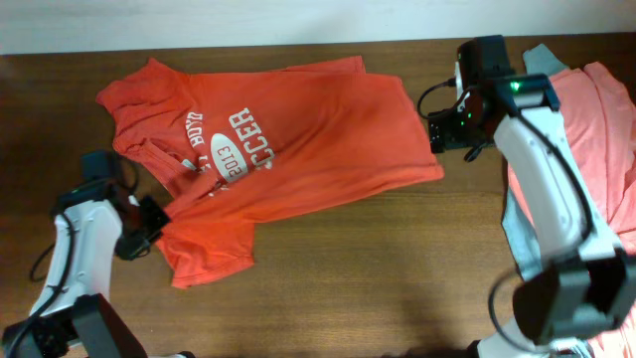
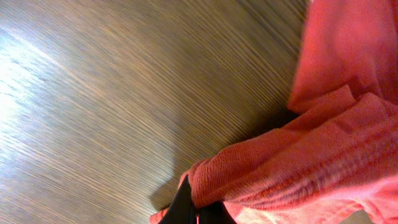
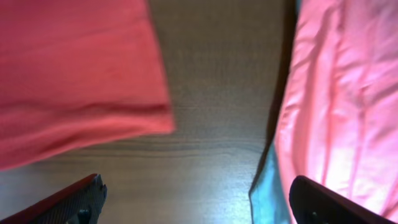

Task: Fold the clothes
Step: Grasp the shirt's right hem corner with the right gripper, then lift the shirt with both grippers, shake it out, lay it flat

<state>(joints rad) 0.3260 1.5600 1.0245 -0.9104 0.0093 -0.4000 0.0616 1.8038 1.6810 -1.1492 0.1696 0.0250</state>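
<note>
We are barely started: our left gripper point(image 1: 151, 221) pinches an edge of the unfolded orange-red T-shirt point(image 1: 318, 139); right gripper point(image 1: 439, 131) gapes wide; salmon-pink garment point(image 1: 596, 129) lies unfolded.

I am hanging over the worktop point(image 3: 211, 118) with my jaws standing wide apart, one dark fingertip point(image 3: 74, 199) showing in the lower left corner and the other in the lower right, and bare brown wood and a strip of grey-blue cloth are lying between them. The orange-red T-shirt point(image 3: 74, 81) is filling the upper left, its hemmed edge running just above the lower-left fingertip without touching it. The salmon-pink garment point(image 3: 342, 106) is lying down the right side, parted from the T-shirt by a strip of wood, and a grey-blue garment point(image 3: 266, 196) is peeking out from under its lower edge.
</note>
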